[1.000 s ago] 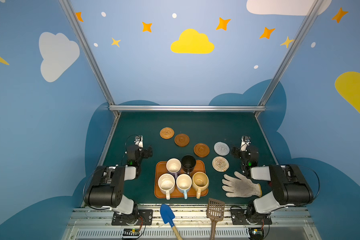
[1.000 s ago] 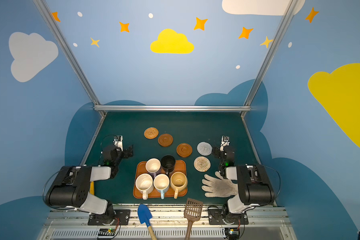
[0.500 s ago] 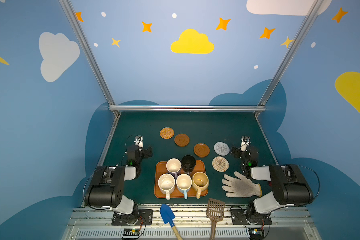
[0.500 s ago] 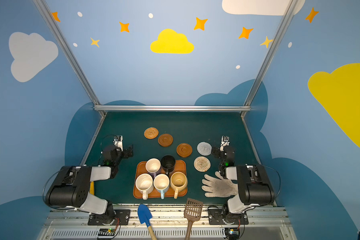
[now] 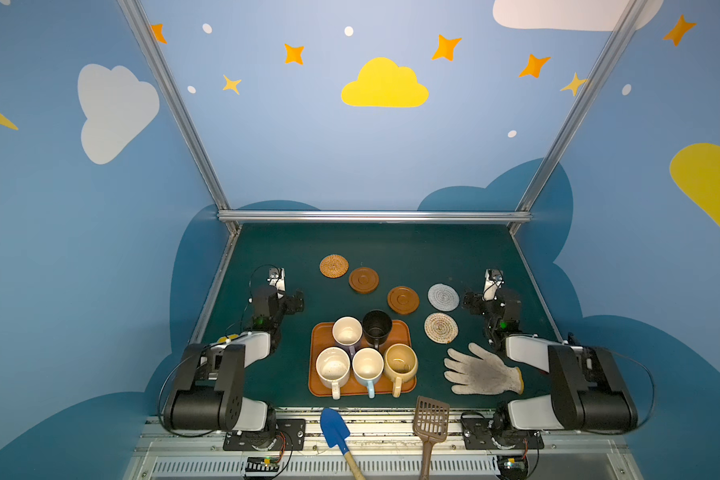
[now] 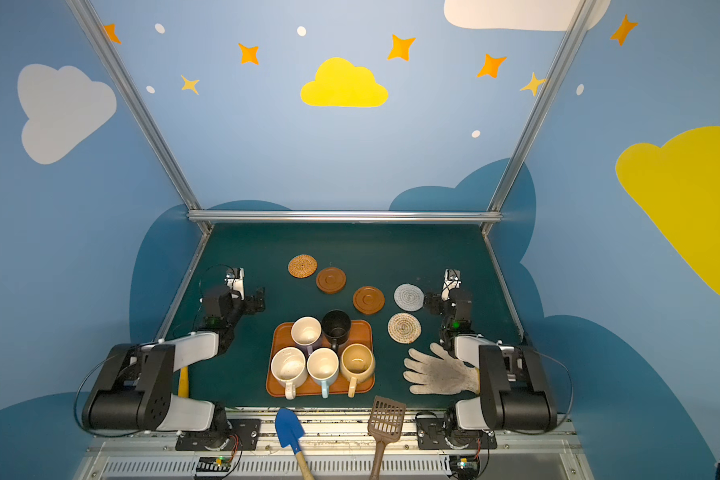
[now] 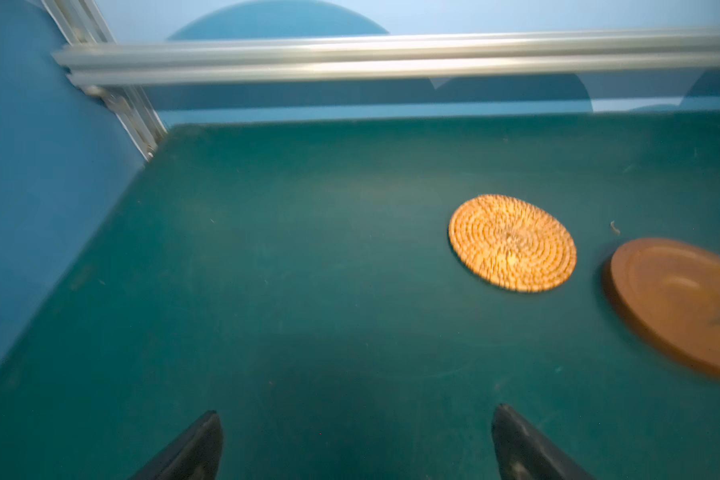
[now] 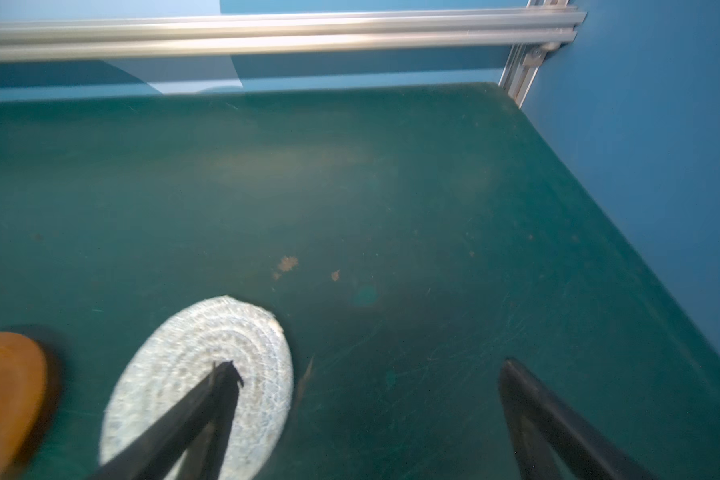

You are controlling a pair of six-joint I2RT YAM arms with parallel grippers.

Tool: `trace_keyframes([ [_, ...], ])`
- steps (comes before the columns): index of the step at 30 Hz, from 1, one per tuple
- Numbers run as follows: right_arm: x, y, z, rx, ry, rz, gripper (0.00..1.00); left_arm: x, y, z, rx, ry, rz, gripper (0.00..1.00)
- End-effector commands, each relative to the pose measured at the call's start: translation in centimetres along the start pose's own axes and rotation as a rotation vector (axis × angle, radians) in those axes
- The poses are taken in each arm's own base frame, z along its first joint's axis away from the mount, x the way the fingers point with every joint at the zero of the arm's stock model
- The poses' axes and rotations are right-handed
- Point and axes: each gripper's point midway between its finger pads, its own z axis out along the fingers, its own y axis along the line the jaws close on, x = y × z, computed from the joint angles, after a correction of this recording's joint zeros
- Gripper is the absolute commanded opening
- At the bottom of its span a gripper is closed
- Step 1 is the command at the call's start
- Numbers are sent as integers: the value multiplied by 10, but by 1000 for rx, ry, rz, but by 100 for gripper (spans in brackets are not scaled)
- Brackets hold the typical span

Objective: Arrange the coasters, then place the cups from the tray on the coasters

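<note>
tray (image 5: 320, 336): near-centre front of green mat (image 5: 412, 249); shows in both top views, in neither wrist view.
cups: all five on tray, packed close. lilac cup (image 5: 347, 332) and black cup (image 5: 377, 326) in back row; speckled cream cup (image 5: 332, 365), pale blue cup (image 5: 367, 365) and tan cup (image 5: 400, 362) in front row, handles toward front.
coasters: flat on mat, none under a cup. rattan coaster (image 5: 334, 266) at far left, then far wooden coaster (image 5: 363, 280), near wooden coaster (image 5: 403, 299), grey-white rope coaster (image 5: 443, 297); beige rope coaster (image 5: 441, 328) just right of tray.
left gripper (image 7: 356, 415): jaws wide apart, empty, over bare mat left of tray.
right gripper (image 8: 368, 365): jaws wide apart, empty, just right of grey-white rope coaster.
left wrist view: rattan coaster and far wooden coaster only, blurred.
right wrist view: one finger crosses in front of grey-white rope coaster; contact, cannot tell. Near wooden coaster cut off at edge.
top views only: glove (image 5: 481, 370) right of tray by right arm; blue shovel (image 5: 334, 428) and slotted scoop (image 5: 432, 417) at front.
yellow object (image 6: 182, 380): long strip beside left arm in a top view, mostly hidden.
</note>
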Motion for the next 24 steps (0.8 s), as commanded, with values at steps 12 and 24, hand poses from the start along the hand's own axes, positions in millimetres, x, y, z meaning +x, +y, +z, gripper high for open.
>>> trace_keyframes([
  [12, -64, 85, -13, -264, 165, 72, 97, -54, -79, 49, 167, 360, -126, 100],
  [24, -47, 172, -1, -466, 319, -33, 97, -18, -126, 148, 143, 579, -40, 100],
])
